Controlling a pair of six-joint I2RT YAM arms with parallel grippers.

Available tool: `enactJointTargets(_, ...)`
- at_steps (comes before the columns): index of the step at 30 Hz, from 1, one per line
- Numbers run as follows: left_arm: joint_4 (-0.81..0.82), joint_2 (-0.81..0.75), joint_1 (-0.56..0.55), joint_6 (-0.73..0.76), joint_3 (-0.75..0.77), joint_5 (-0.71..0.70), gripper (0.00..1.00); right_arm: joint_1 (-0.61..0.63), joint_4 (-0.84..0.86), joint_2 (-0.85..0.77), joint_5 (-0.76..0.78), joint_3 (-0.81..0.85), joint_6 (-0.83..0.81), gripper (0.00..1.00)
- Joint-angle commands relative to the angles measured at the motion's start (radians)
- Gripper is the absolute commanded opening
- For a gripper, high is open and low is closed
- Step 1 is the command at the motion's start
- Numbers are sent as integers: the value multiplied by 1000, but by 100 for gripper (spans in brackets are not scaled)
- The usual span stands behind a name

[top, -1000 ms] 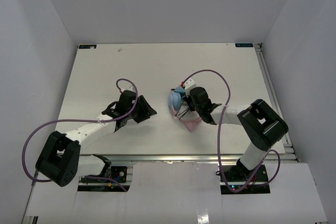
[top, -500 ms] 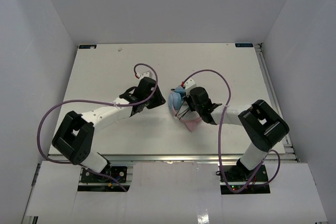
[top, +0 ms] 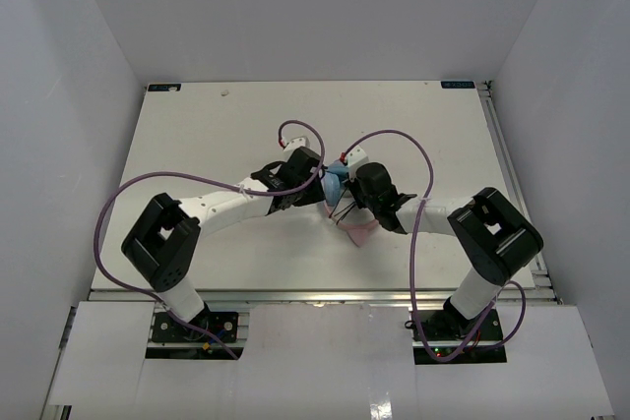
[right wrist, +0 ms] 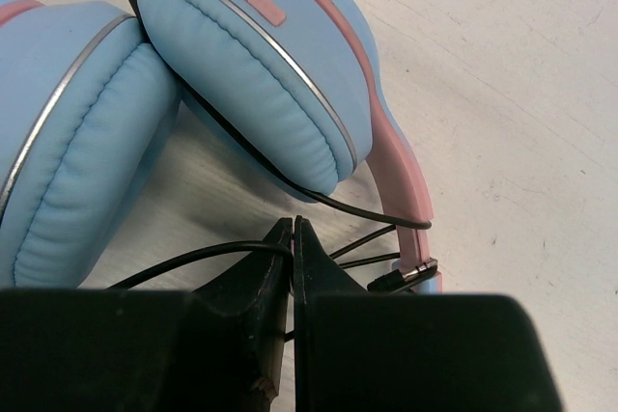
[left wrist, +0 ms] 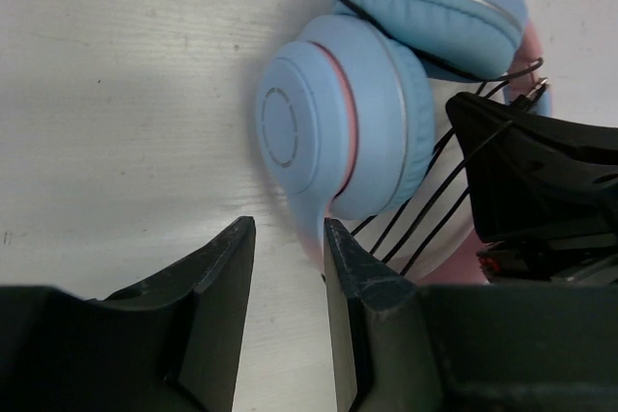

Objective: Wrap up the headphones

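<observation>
near the middle of the white table (top: 197, 135), the light blue and pink over-ear headphones (top: 335, 187) lay with the two ear cups side by side, between the two grippers. the right gripper (right wrist: 293, 233) had its fingers pressed together on a strand of the thin black audio cord (right wrist: 319, 202), just beside the pink headband (right wrist: 401, 176) and the cord's metal plug (right wrist: 410, 272). several cord strands crossed the space between ear cups and headband; whether they were finished turns could not be told. the left gripper (left wrist: 288, 238) was parted and pinched nothing, its fingertips just beside the lower edge of the round light blue ear cup (left wrist: 333, 132).

judged step: bracing the headphones with the left gripper so that the right gripper could lead the cord round them.

assessed requirements:
1. the left gripper needed a hold on a rigid part, the ear cup stem or the headband, not the soft pad, which would likely give under the fingers.
2. that hold needed to be clear of the cord strands, so that no loop was trapped.
3. the right gripper's pinch needed to be firm, since a thin cord probably slips easily.
4. cord tension needed to be light; a hard pull would likely drag the unbraced headphones across the table.
</observation>
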Motion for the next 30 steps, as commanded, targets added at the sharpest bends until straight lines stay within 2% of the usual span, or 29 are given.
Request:
enactJointTargets(1,-31,29,-28,-9,57,-60,45,-2,26,-47,26,-1,-7,8)
enactJointTargets(26,-92,125,-101,-53,117,-141,48,-2,24,-54,20,-3,-6,8)
enactJointTargets(30,-106,153,-102,-56,138,-154,43,-2,19,-58,19,-1,-6,8)
